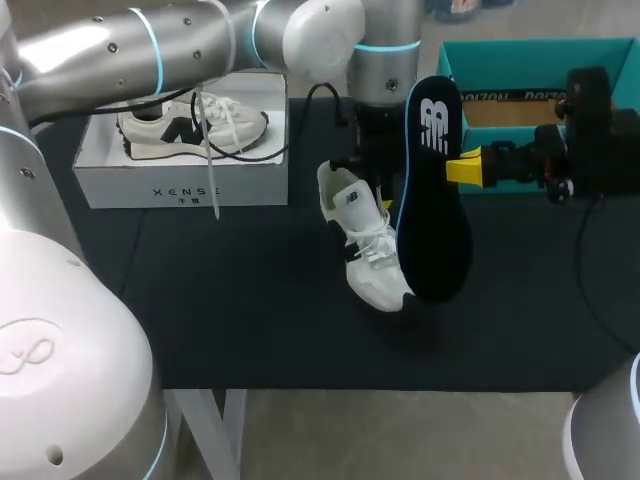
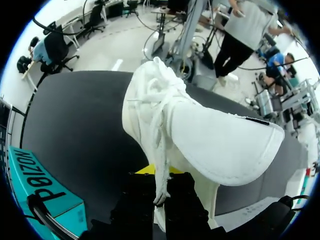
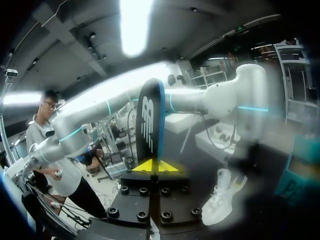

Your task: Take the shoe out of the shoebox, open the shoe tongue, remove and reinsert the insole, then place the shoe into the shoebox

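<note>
A white sneaker [image 1: 366,245] hangs toe-down over the middle of the black table, with my left gripper [image 1: 370,185] shut on its upper rear part. In the left wrist view the gripper [image 2: 159,175] pinches the shoe [image 2: 200,135] by its collar, and laces trail down between the fingers. Just right of the shoe, my right gripper [image 1: 462,168] is shut on the edge of a black insole [image 1: 432,190] with a blue rim, held upright. In the right wrist view the insole [image 3: 150,122] stands straight up from the gripper [image 3: 157,167], with the shoe [image 3: 222,197] lower and beside it.
The open teal shoebox [image 1: 480,55] stands at the back right, behind my right arm, and its wall [image 2: 35,182] shows in the left wrist view. A white box [image 1: 180,180] with a second sneaker [image 1: 190,128] on top sits at the back left.
</note>
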`<state>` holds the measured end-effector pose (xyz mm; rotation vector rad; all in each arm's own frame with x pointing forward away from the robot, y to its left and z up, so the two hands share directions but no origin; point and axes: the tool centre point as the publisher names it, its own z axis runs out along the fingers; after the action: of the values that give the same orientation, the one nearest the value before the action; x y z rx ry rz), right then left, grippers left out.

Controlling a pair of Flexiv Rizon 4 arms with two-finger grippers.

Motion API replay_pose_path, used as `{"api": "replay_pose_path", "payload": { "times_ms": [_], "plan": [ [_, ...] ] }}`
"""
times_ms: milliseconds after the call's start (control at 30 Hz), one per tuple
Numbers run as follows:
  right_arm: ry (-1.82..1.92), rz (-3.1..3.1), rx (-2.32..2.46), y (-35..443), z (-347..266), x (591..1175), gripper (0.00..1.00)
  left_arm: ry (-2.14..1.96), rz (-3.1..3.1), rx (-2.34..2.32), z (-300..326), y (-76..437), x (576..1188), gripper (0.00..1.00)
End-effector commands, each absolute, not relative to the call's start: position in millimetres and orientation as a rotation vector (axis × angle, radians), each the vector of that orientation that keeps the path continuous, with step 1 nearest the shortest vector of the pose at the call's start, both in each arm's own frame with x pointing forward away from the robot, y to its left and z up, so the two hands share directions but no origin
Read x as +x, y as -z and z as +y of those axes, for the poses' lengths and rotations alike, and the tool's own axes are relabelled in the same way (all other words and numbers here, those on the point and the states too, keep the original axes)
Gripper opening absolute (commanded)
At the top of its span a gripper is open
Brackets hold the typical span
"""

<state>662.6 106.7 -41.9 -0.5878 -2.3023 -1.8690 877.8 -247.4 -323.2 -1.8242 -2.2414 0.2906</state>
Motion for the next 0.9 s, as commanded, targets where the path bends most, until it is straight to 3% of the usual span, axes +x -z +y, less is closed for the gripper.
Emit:
{"api": "replay_pose_path", "payload": {
  "times_ms": [33,300,900],
  "plan": [
    [1.866,-2.302,-0.586,41.9,108.7,665.3,0.00,-0.227,-2.073,-1.907,-250.2,309.7,888.9,0.00],
    [1.866,-2.302,-0.586,41.9,108.7,665.3,0.00,0.071,-1.908,-2.007,-257.9,321.0,894.3,0.00],
    [1.866,-2.302,-0.586,41.9,108.7,665.3,0.00,0.112,-1.937,-2.029,-273.6,357.1,917.1,0.00]
  ]
}}
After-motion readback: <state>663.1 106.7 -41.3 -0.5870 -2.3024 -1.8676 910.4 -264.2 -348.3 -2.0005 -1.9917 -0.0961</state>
